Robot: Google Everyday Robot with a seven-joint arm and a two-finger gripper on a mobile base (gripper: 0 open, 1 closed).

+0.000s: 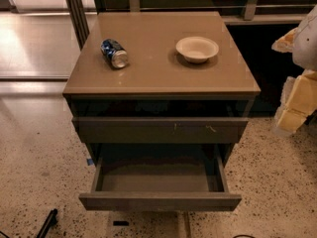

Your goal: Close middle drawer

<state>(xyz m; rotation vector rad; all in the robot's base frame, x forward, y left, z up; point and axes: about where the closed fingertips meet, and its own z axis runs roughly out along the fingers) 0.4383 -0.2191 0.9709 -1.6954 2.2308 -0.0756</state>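
Camera view: a low cabinet (148, 76) is seen from above and in front, standing on a speckled floor (34, 172). The middle drawer (159, 201) is pulled well out toward the camera at the lowest visible level of the cabinet; its plain dark front is turned to the viewer and its flat grey inside floor is laid bare, with nothing seen in it. Directly above it, a taller drawer front (159, 130) marked with pale scratches is set much further back, and a dark gap is seen between this front and the cabinet top. On the top, a blue and silver can (115, 53) is laid on its side toward the left, and a shallow pale bowl (197, 48) is placed upright toward the right, well apart from the can. The gripper (296, 105) is found at the right edge of the view, beside the cabinet's right side and apart from it, touching no drawer; it is cut off by the picture's edge, and it is open. A thin black object (47, 223) is seen on the floor at the lower left.
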